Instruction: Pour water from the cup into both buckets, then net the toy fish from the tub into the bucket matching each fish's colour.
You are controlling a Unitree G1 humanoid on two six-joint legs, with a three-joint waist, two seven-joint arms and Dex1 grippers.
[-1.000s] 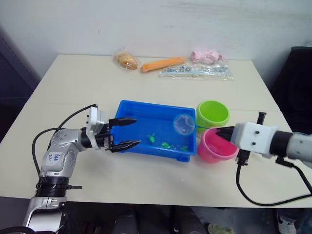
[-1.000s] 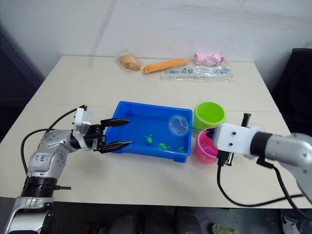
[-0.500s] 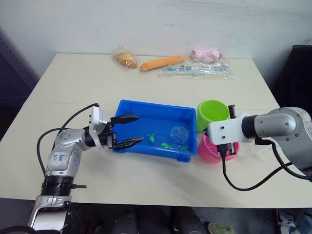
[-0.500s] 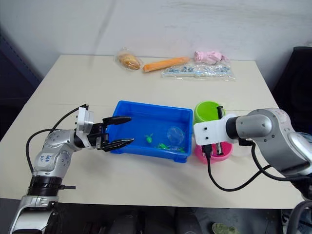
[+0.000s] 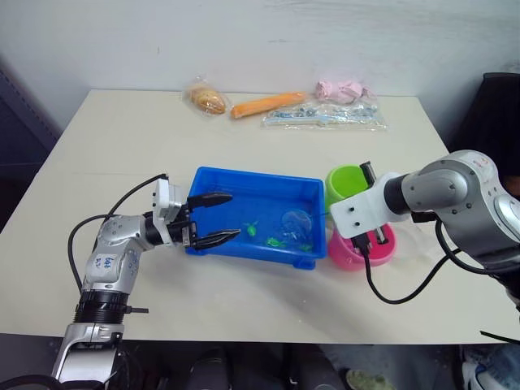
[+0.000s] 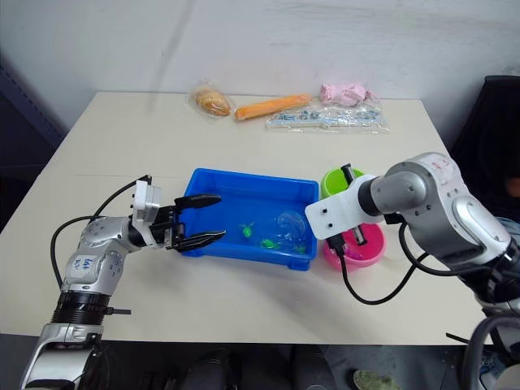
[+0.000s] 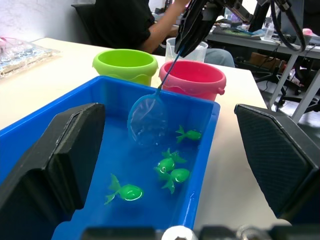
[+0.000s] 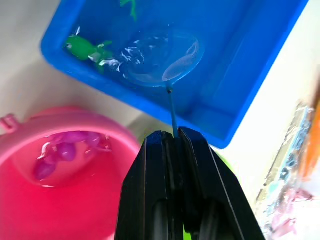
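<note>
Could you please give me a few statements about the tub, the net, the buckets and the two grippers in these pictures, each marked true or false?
1. The right gripper is shut on the thin handle of the small blue mesh net. True.
2. The net's ring hangs over the lime green plastic bucket. False: it is down inside the shallow bright blue plastic tub, by the fish.
3. The toy fish visible in the tub are green. True.
4. The bright pink plastic bucket is empty. False: it holds water and purple fish.
5. The left gripper is shut on the tub's rim. False: its fingers are open, at the tub's left end.
6. The two buckets stand at the tub's right end. True.
</note>
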